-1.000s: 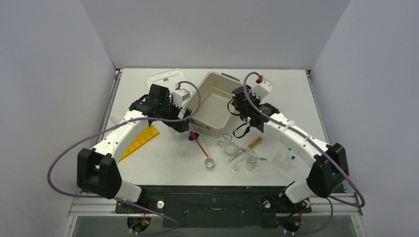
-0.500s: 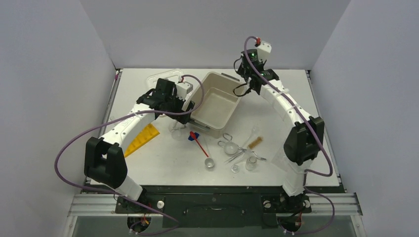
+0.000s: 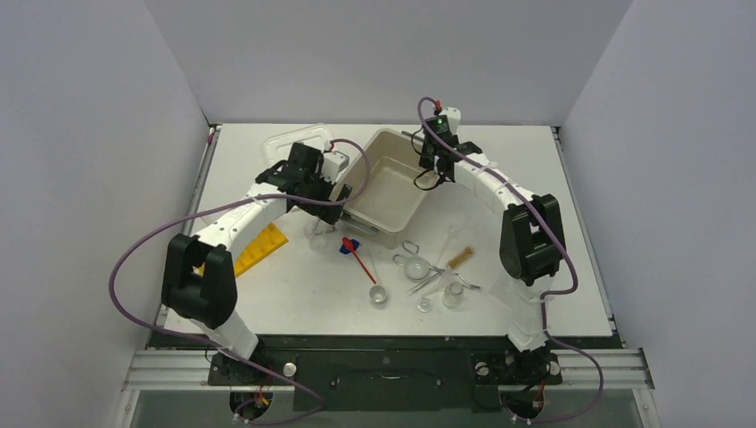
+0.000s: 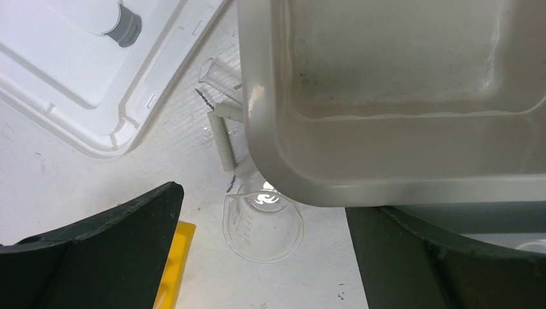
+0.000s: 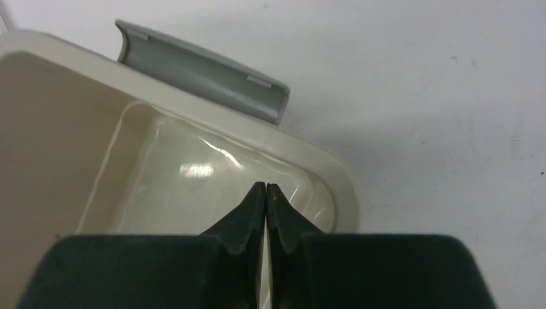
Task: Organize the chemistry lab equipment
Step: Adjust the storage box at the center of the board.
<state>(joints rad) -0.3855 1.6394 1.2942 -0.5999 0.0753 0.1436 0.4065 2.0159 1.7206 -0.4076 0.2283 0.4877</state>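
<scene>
Beaker (image 4: 263, 225) stands upright on the table (image 4: 38, 167), right under the left gripper (image 4: 263, 198). Its jaws are spread wide and empty, one either side of the glass, so it looks lined up for a grab. Catch: the tub (image 4: 386, 187) corner cuts across the beaker's far rim; can't tell if they touch, so I'd expect a tight descent.

Left of that gripper is the lid (image 4: 77, 58), off, so the tub is open for loading. The rack (image 4: 172, 270) edge is at the gripper's left side. A test tube (image 4: 216, 72) lies beyond the beaker, by the tub wall.

Right gripper (image 5: 265, 188) is pinched together with nothing in it. It hangs over the tub's inner corner, short of the grey latch (image 5: 199, 71). Tongs (image 3: 417, 264) and spatula (image 3: 359, 260) lie loose, well behind it toward the bases.
</scene>
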